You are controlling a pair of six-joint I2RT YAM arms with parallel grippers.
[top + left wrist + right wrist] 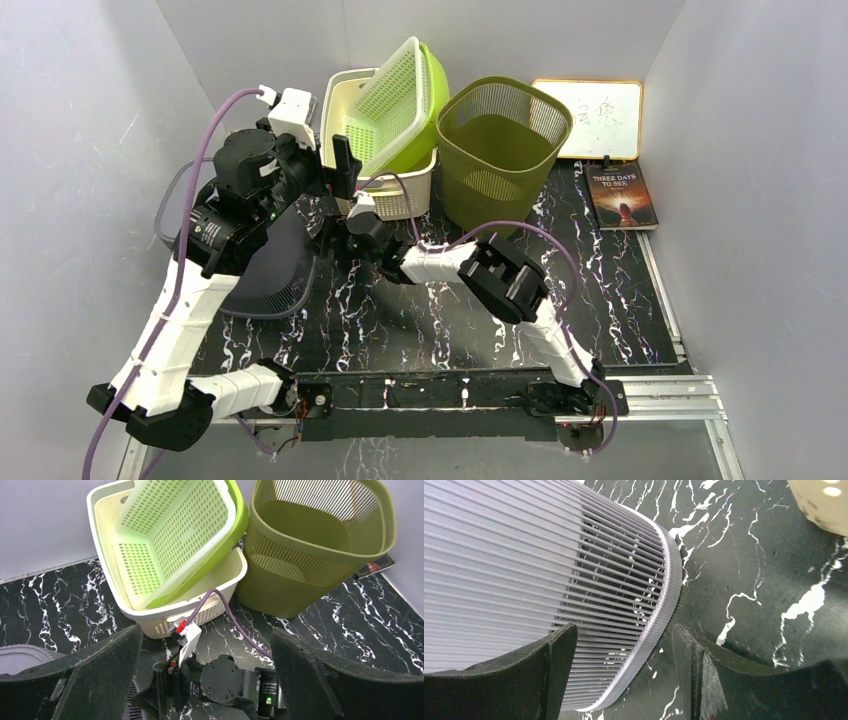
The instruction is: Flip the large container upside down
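Two arms share a black worktop (620,300) with white marble veining, boxed in by plain grey walls (80,120). Along the back there's a cream basket (345,110) with a lime perforated basket (395,95) propped tilted inside it. An olive slatted bin (500,150) stands just beside that, then a wood-framed whiteboard (600,118) by the back wall with a book (622,195) flat in front of it. The grey slatted container (275,270) is over on the left of the worktop, upside down as far as I can tell, and mostly under the left arm (180,320). Left jaws are spread wide, up off the surface and facing the baskets, with nothing between the fingers (90,675). Right jaws are down low and also apart, with the container's ribbed rim (671,580) sitting in the gap between the two fingers (524,680). Can't tell if either finger actually touches it.
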